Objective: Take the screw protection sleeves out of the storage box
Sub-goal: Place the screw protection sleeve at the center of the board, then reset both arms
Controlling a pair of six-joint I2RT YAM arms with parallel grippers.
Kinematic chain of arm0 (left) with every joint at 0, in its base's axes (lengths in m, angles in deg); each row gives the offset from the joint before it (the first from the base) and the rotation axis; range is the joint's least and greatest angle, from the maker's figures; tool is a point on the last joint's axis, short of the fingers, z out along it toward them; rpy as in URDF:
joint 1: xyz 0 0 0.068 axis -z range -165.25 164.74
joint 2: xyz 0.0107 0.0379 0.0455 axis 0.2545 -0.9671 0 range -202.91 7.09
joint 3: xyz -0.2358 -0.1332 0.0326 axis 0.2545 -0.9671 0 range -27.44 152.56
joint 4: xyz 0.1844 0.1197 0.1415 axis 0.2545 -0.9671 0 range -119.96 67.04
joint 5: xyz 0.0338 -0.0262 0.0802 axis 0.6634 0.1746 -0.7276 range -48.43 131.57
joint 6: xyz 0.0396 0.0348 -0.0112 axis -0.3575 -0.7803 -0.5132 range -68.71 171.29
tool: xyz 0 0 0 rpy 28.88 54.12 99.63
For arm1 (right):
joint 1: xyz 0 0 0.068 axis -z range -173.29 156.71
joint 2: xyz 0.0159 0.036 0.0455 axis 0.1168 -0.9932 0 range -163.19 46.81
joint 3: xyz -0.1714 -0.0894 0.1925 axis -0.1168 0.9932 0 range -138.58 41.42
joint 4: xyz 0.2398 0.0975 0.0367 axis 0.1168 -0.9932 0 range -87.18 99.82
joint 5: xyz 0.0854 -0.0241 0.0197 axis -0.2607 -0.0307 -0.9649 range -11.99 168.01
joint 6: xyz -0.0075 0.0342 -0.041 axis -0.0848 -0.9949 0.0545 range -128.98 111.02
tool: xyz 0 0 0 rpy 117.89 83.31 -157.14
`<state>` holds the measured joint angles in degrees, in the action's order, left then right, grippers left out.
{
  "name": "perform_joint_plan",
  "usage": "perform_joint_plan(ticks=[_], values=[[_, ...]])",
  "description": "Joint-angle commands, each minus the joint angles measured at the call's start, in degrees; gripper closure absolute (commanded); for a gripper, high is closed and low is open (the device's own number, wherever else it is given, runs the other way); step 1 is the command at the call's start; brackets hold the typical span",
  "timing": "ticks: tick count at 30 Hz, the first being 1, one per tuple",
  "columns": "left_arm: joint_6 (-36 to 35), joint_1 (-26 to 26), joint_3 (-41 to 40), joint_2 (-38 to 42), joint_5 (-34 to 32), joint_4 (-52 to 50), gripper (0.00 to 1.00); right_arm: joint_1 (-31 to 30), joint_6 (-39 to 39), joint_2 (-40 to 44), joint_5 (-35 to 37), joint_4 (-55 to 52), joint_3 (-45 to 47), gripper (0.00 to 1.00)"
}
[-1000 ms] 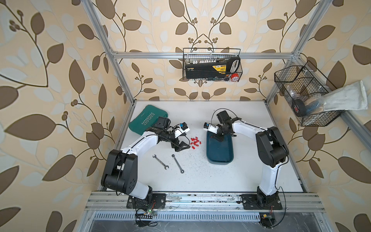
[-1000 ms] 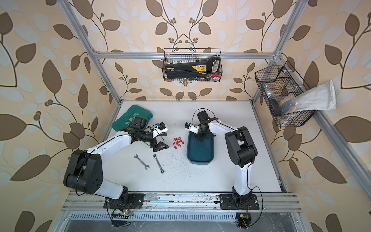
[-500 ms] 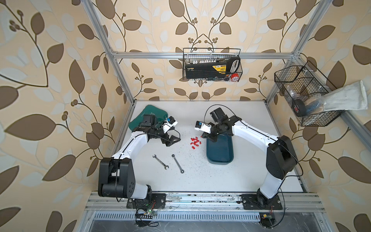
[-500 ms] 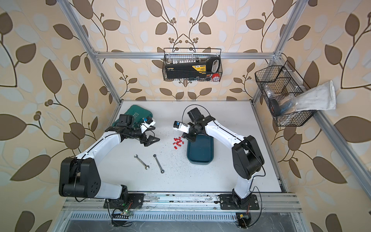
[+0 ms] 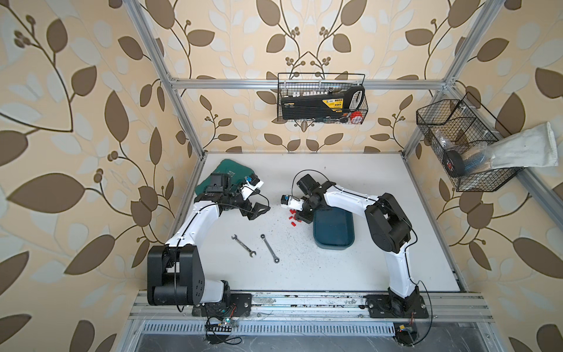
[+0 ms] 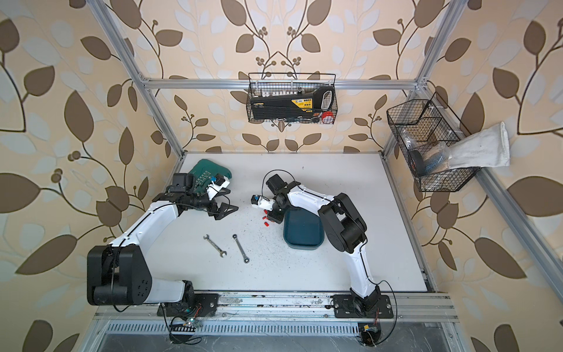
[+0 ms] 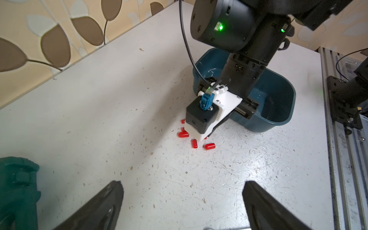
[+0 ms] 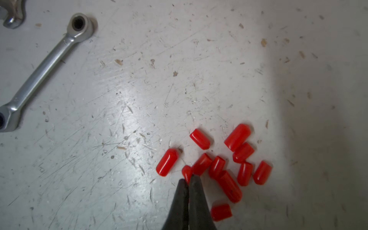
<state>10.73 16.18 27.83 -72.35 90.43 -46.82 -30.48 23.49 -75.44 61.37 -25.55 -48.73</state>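
Now I'm dropping off — right gripper point(image 8: 187, 180) pinches a sleeve point(image 8: 186, 171) beside the pile point(image 8: 217, 166), left gripper point(image 7: 183, 199) gapes; release next.

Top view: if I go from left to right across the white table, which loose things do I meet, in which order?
In a top view: green tool case → left wrench → right wrench → red sleeves → storage box. Both arms' jaws overlap these, so they are left out.

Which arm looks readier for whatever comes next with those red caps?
Right. The right gripper hangs shut over the red sleeves, apparently pinching one; the left gripper stands open, farther off.
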Motion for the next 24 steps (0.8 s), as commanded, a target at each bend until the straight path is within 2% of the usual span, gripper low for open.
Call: perform_joint_plan(ticks=[1,6,17,24], values=[[0.73,-0.37,-0.16,2.03,2.81,0.50,0.01,-0.41,-0.98,-0.75,0.80,-1.02,-1.80,0.89],[0.82,-0.38,-0.01,1.81,3.19,0.47,0.01,-0.29,-0.57,0.88,1.35,-1.44,-1.73,0.74],[0.34,-0.38,0.63,1.19,3.28,-0.67,0.01,1.46,1.23,10.00,-0.14,-4.15,-1.26,0.67],[-0.14,-0.43,1.42,1.27,-0.25,-1.45,0.01,7.79,1.28,19.11,0.63,-4.65,-0.49,0.59]])
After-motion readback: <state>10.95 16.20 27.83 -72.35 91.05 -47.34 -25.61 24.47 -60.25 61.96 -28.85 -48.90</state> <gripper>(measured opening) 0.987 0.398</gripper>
